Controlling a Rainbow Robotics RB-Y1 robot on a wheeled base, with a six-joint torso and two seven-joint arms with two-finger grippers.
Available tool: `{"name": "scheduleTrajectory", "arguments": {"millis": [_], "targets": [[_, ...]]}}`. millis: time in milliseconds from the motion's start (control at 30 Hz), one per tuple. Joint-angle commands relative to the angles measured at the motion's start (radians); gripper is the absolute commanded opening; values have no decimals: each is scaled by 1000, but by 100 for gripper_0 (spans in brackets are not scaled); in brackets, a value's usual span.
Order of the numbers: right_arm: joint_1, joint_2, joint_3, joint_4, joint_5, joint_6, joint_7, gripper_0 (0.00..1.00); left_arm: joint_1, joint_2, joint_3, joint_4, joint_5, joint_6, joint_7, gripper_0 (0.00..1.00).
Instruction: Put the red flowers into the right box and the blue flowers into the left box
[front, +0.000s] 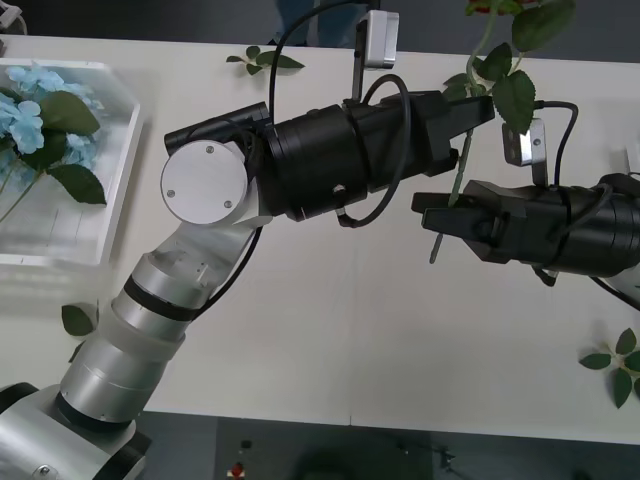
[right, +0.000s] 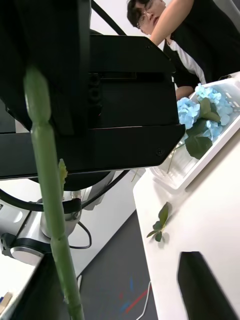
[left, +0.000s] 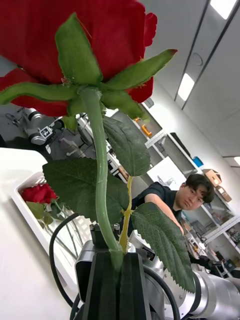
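Note:
My left gripper (front: 478, 112) reaches across the table and is shut on the green stem (front: 462, 165) of a red flower (left: 75, 45). In the left wrist view its black fingers (left: 107, 285) pinch the stem just under the leaves. My right gripper (front: 432, 212) hovers a little lower on the same stem, open, with the stem (right: 47, 175) passing near one side and a black finger (right: 205, 285) well apart from it. Blue flowers (front: 35, 115) lie in the left box (front: 120, 200) at the table's left. Another red flower (left: 39, 192) lies in the right box (left: 35, 225).
Loose green leaf sprigs lie on the white table: one at the back (front: 265, 60), one near the left arm's base (front: 78, 320), one at the front right (front: 620, 365). The left arm's elbow (front: 205, 185) spans the table's middle.

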Motion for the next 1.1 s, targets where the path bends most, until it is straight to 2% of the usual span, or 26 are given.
{"name": "scheduleTrajectory", "arguments": {"millis": [33, 633, 667, 733, 800, 933, 1100], "targets": [[-24, 16, -9, -24, -1, 0, 29, 0, -40, -7, 4, -9, 10, -6, -41, 0], [-22, -1, -9, -16, -27, -3, 29, 0, -20, 14, 6, -11, 12, -48, -42, 2], [-24, -4, -9, -15, -30, -3, 29, 0, -19, 19, 6, -11, 13, -55, -45, 6], [-24, -12, -9, -4, -39, -1, 29, 0, -16, 35, 10, -14, 18, -69, -50, 31], [-24, -19, -9, 2, -48, -1, 29, 0, -9, 54, 22, -19, 26, -69, -54, 47], [-24, -50, -16, 15, -51, -1, 29, 0, 15, 118, 41, -48, 79, -69, -59, 56], [-24, -122, -41, 45, -51, -1, 29, 0, 38, 223, 62, -72, 210, -65, -62, 60]]}}
